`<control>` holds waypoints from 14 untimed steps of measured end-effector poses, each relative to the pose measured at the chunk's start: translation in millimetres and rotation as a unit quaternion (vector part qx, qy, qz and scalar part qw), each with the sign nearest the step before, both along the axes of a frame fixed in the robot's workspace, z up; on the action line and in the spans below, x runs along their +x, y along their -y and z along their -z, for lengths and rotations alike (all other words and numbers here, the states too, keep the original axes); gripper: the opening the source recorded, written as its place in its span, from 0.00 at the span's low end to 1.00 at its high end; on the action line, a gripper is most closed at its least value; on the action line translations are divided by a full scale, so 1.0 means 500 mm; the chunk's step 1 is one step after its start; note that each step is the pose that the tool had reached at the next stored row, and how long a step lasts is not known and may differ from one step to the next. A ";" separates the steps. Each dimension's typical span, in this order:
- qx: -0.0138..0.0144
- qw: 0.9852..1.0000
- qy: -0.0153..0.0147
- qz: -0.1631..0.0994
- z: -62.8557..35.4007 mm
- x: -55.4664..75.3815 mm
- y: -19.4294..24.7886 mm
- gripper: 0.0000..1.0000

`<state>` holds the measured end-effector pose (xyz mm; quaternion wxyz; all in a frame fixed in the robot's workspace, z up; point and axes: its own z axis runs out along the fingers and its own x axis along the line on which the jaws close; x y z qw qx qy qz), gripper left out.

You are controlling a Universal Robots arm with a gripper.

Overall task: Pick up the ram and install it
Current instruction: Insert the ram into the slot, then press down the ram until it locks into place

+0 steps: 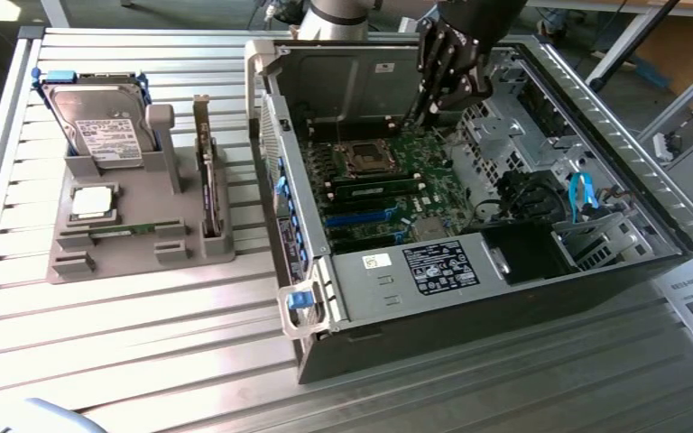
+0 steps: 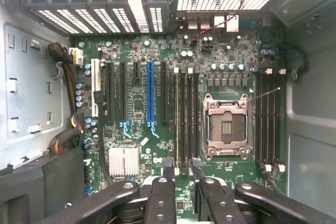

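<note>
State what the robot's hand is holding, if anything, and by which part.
Nothing is held. The hand hangs open over the motherboard inside the computer case, its fingertips apart with only memory slots showing between them.

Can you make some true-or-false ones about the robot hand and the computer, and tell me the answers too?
1. The gripper is over the motherboard inside the computer case. True.
2. The gripper is holding the hard drive. False: its jaws are open and empty, and the hard drive stands in the grey holder beside the computer case.
3. The processor socket has no fan on it. True.
4. The computer case is closed up. False: its side is open, so the motherboard shows.
</note>
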<state>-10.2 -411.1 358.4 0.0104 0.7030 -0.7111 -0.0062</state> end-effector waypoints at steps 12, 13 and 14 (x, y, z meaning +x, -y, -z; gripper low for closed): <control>0.000 1.000 0.000 0.000 0.000 0.000 -0.0001 0.25; 0.000 1.000 0.000 0.000 0.000 0.000 -0.0001 0.25; 0.000 1.000 0.000 0.000 0.000 0.000 -0.0001 0.24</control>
